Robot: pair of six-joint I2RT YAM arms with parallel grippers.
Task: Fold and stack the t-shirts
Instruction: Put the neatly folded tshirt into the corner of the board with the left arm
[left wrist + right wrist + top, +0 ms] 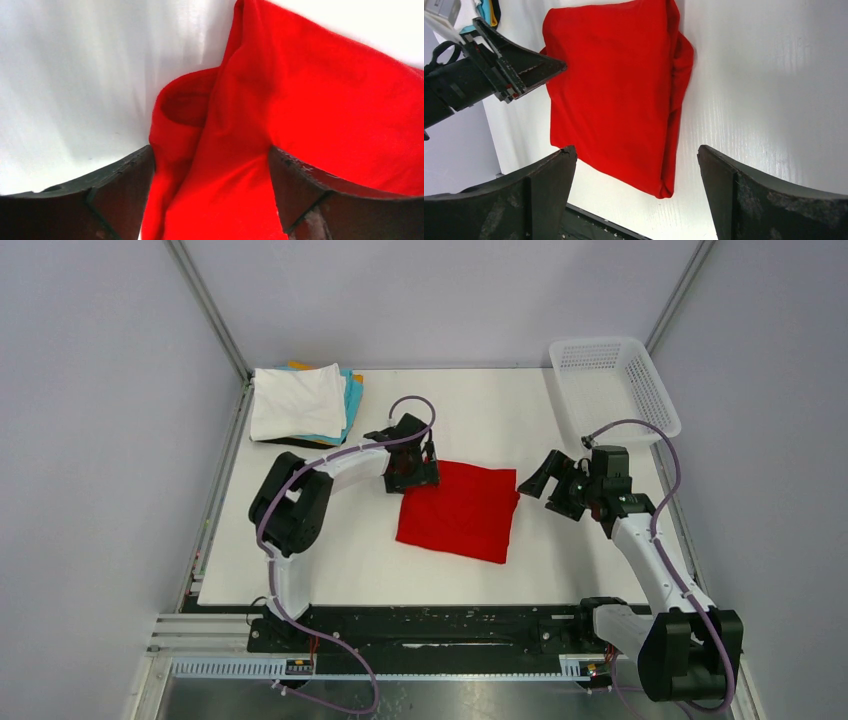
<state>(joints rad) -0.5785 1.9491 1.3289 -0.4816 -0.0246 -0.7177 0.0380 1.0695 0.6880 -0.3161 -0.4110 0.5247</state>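
Observation:
The red t-shirt (460,510) lies folded into a rough square on the white table (500,405). My left gripper (410,476) is at its far left corner, low over the cloth. In the left wrist view the jaws (210,167) are wide apart, with a bunched fold of the red t-shirt (310,110) between them. My right gripper (546,486) is open and empty, just off the shirt's right edge. The right wrist view shows the red t-shirt (614,90) ahead of its open gripper (636,162). Folded t-shirts (300,400), white on top of cyan, orange and dark, are stacked at the far left corner.
A white plastic mesh basket (612,385) stands at the far right corner, behind my right arm. Grey walls close in the table at left, right and back. The left arm's fingers (524,70) show in the right wrist view, beside the shirt.

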